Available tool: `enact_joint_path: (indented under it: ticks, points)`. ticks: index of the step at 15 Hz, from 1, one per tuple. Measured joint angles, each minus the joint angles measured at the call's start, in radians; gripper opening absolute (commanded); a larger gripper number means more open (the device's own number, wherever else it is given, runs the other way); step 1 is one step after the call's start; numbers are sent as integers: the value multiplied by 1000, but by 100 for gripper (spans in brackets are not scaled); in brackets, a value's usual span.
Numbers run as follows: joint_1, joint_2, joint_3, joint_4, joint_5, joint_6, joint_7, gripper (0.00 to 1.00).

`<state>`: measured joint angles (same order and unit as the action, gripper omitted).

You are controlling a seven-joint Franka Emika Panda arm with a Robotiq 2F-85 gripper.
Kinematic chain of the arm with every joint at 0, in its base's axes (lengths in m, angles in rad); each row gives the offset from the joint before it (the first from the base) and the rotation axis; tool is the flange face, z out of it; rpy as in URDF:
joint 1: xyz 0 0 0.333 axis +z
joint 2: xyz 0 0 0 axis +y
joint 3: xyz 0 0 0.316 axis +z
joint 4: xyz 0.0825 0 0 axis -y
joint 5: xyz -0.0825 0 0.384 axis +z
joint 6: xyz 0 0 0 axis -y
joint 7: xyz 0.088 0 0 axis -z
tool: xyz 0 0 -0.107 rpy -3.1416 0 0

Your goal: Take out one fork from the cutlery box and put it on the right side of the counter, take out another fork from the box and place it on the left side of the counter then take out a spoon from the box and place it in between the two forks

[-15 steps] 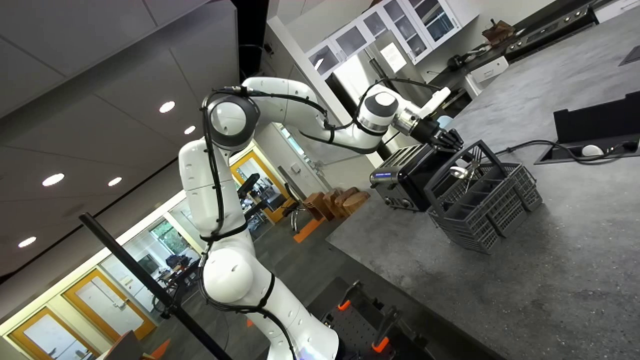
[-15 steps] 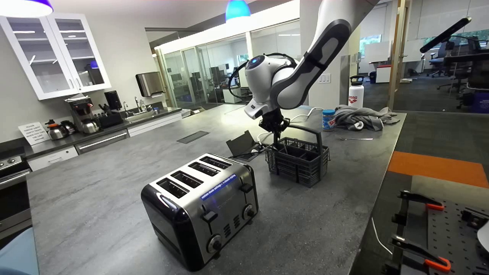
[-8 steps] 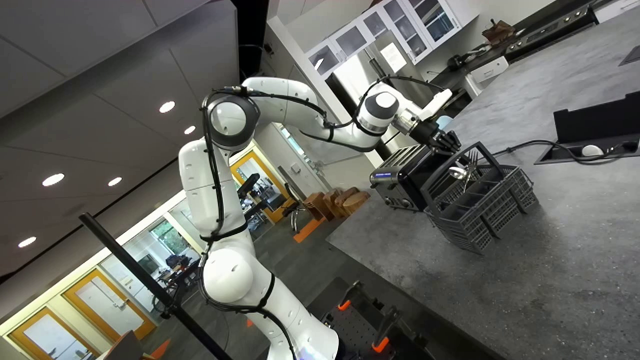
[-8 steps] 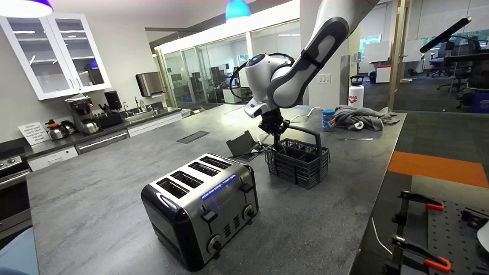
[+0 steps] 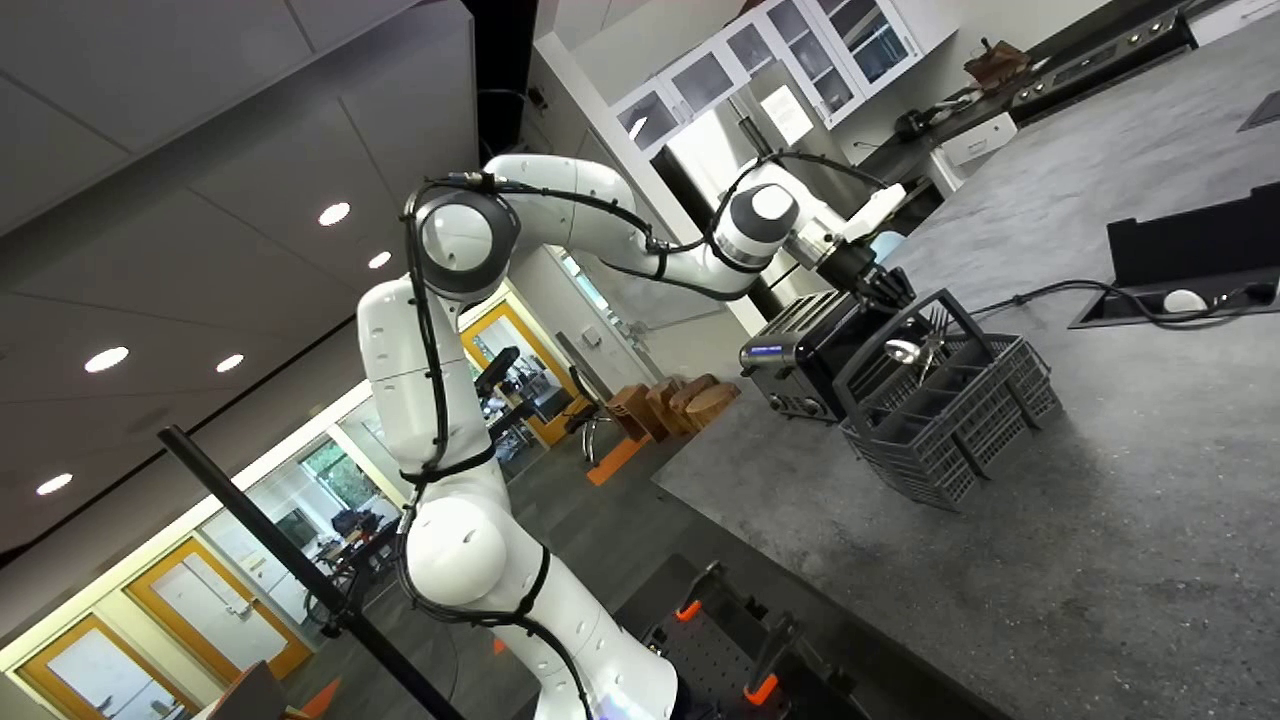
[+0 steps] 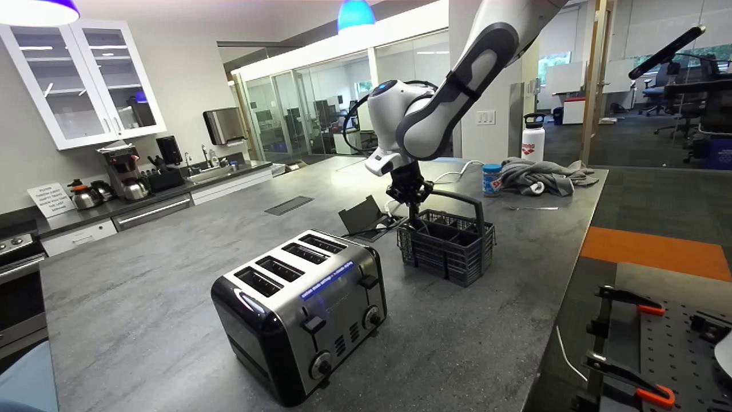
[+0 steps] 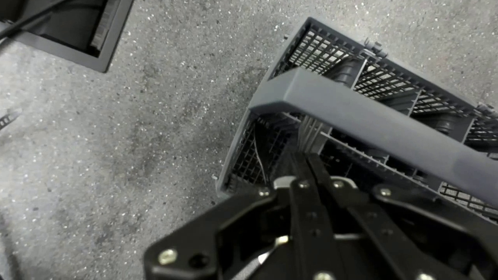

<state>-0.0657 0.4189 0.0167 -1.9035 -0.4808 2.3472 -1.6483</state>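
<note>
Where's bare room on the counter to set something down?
Bare counter lies between the toaster and the edge beside the clamps, and between the cutlery box and the loose utensil. Crowded: the box's end where claw, spoon and fork cluster.

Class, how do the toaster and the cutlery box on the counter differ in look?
The toaster has mostly solid sides; the cutlery box has open, gridded ones. The cutlery box carries a raised loop handle; the toaster shows none. The toaster is black and silver, the cutlery box dark grey. Both are on the counter and have several openings on top.
</note>
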Motion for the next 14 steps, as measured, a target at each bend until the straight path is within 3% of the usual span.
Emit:
enact_joint_path:
  ticks: [14]
  points:
    - [60,1,0,21,-55,-123,-81,1]
